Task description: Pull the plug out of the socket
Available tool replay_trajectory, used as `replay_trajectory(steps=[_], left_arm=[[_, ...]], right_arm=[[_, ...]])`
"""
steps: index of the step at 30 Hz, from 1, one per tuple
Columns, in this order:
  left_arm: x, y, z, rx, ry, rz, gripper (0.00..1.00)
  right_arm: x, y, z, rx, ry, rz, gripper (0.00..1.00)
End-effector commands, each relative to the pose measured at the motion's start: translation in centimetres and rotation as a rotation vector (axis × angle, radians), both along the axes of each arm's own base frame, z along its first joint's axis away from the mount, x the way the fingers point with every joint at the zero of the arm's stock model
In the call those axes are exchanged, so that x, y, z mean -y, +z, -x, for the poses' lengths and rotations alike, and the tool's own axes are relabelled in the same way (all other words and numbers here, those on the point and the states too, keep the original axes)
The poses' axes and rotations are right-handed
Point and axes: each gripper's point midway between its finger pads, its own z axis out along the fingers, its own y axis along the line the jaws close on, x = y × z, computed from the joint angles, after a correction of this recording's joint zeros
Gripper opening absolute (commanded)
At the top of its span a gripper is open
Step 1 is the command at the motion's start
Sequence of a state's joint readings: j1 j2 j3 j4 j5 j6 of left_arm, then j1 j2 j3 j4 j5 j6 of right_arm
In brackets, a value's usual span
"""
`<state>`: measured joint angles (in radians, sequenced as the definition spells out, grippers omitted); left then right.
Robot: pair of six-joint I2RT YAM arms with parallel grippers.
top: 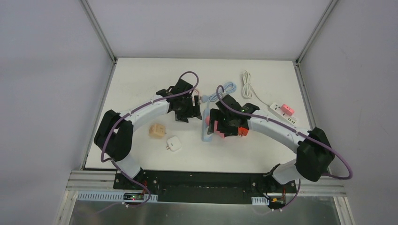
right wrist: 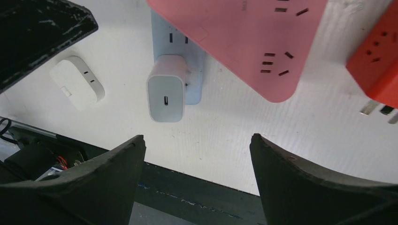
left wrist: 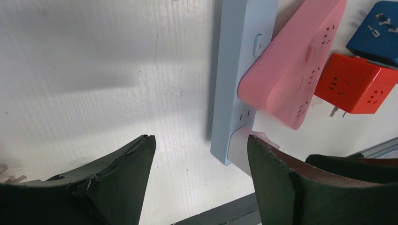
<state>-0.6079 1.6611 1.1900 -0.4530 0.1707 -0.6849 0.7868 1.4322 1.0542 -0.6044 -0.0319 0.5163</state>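
The plug (right wrist: 165, 89) sits in the end of the blue strip (right wrist: 195, 79) toward the worktop's (top: 141, 84) near edge, just ahead of the right gripper (right wrist: 197, 140); it and the left gripper (left wrist: 201, 140) gape empty

Around the white charger plug (right wrist: 165, 89), seated in the near end of the blue power strip (right wrist: 196, 86), bare table (right wrist: 220, 136) lies open from 4 through 8 o'clock. From 12 to 2 o'clock the pink power strip (right wrist: 244, 37) lies across the blue one and closes that side. A white flat adapter (right wrist: 77, 83) sits near at 9 o'clock, with a bare lane between. The left gripper (left wrist: 201, 145) crowds 10 o'clock. The red cube adapter (right wrist: 375, 65) stands well apart at 3 o'clock.
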Motion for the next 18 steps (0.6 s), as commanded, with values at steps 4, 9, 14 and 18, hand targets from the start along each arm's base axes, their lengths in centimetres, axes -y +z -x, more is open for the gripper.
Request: replay_trajectory(steps=[4,9,14,18], left_arm=[[-0.8,0.2,1.9,-0.006,-0.091,0.006,0.73],[1.5,-0.8,2.1,-0.071,-0.14,0.1,0.63],[3.6,-1.4,2.1,-0.134,-0.179,0.178,0.53],[3.9,-2.6,1.8,-0.161,-0.182,0.171,0.44]], right_arm=[[-4.1,0.2,-1.4,0.041,-0.018,-0.004,0.81],[-5.1,-1.5,-2.5,0.054,-0.017,0.017,0.64],[-6.2,-1.9,-3.6,0.104,-0.012,-0.029,0.45],[-6.4,-2.0,-4.3,0.121,-0.011,-0.014,0.29]])
